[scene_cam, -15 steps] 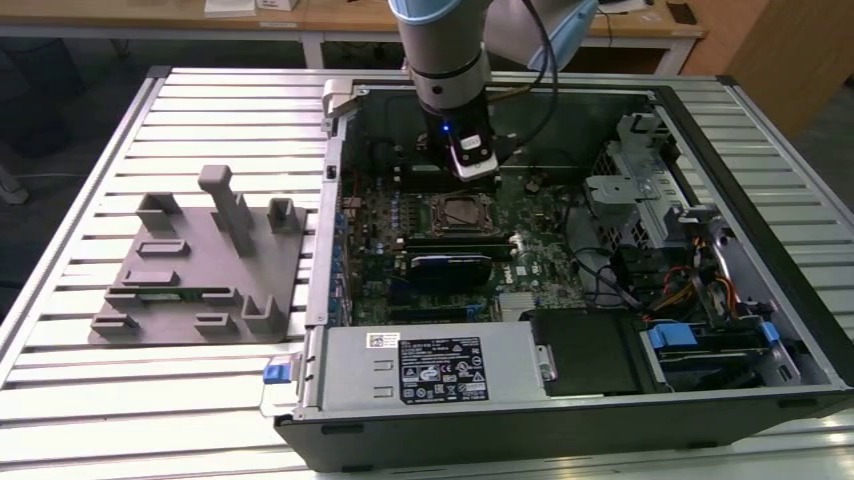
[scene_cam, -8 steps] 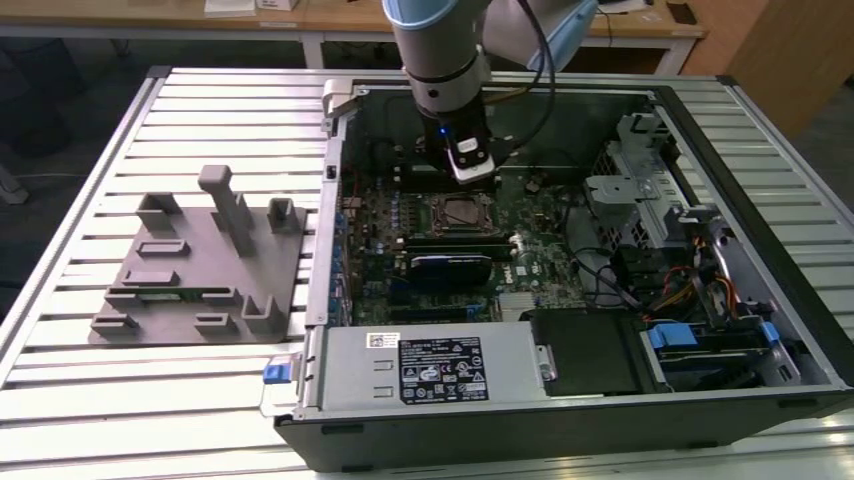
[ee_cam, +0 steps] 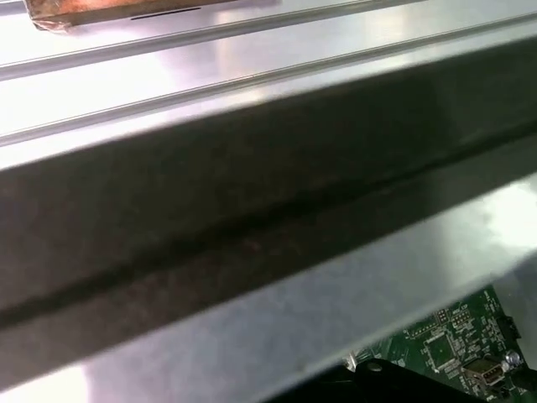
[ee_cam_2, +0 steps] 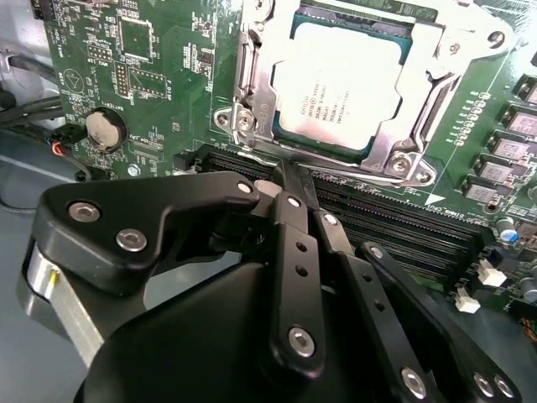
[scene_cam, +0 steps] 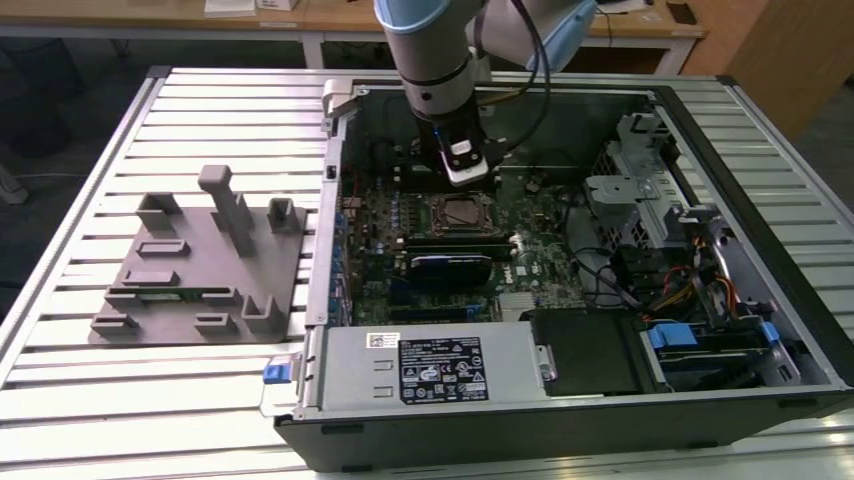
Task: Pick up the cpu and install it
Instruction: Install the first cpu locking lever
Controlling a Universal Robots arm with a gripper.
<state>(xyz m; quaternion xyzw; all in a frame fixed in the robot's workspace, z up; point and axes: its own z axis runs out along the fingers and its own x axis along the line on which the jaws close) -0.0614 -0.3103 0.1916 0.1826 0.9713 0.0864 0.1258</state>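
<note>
Second wrist view: the gripper (ee_cam_2: pixel 289 180), black and built of bolted link plates, has its fingers (ee_cam_2: pixel 294 227) drawn together to a narrow tip with nothing between them. The tip hangs just beside the socket frame (ee_cam_2: pixel 252 80), over the black memory slots (ee_cam_2: pixel 394 222) that run along one edge of that frame. The cpu (ee_cam_2: pixel 344 80) lies seated inside the socket frame, its silvery-white top facing up and a thin dark rim showing around it; the frame's metal bracket surrounds it on all sides. A round coin cell (ee_cam_2: pixel 105 128) sits on the green motherboard (ee_cam_2: pixel 159 50), well apart from the socket frame.

Exterior view: the gripper (scene_cam: pixel 461 170) points down into the open computer case (scene_cam: pixel 747 300), just beside the socket frame (scene_cam: pixel 461 212), in which the cpu (scene_cam: pixel 462 212) appears as a small pale square. The power supply box (scene_cam: pixel 427 365) lies inside the case, well apart from the socket frame. A grey fixture block (scene_cam: pixel 200 260) rests on the slatted metal table (scene_cam: pixel 67 400), outside the case, on the exterior view's left.

First wrist view: a dark case wall (ee_cam: pixel 252 210) and a corner of the motherboard (ee_cam: pixel 445 344).
</note>
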